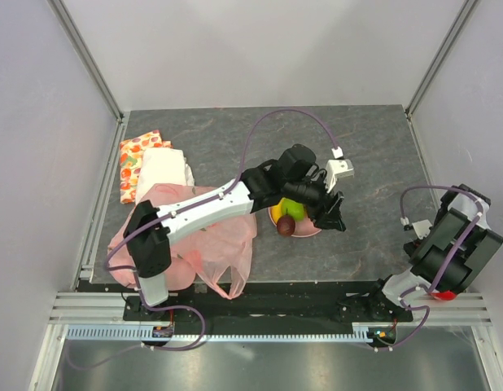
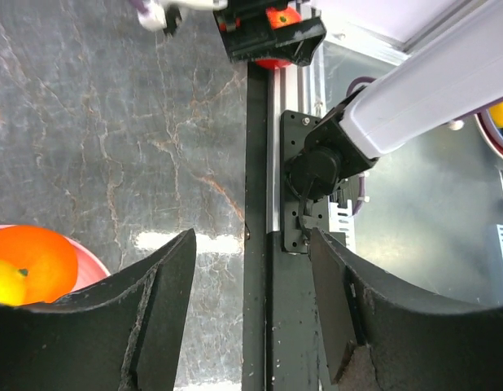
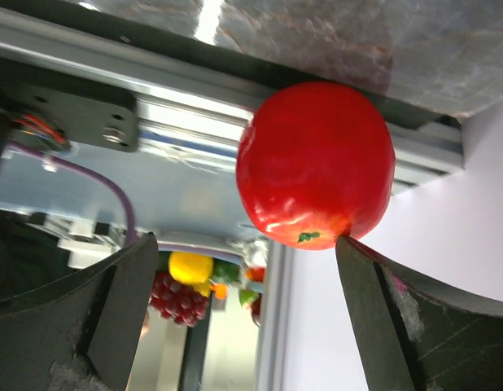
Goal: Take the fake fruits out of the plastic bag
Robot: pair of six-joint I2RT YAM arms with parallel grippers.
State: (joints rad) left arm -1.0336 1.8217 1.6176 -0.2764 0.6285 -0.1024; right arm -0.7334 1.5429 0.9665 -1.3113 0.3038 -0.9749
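So this looks maybe halfway or a bit past. The pink plate (image 1: pixel 312 234) mid-table already has a pile on it: a green apple (image 1: pixel 295 209), a dark plum (image 1: pixel 285 227), and in the left wrist view an orange (image 2: pixel 36 261) with a yellow fruit (image 2: pixel 3 283) tucked against it.

The left gripper (image 2: pixel 251 238) hangs just beside the plate, fingers partly open with nothing between them, so I'd guess it's between trips.

The right gripper (image 3: pixel 244 242) is moving at the near right edge of the table, jaws apart too. A red apple (image 3: pixel 315 163) sits just past its fingertips. It might be brushing one finger, but I honestly can't tell, and it doesn't look clamped.

The plastic bag (image 1: pixel 223 244) lies slumped at the near left under the left arm. It has a rounded bulge or two low down, so I reckon some fruit is left inside to fish out.
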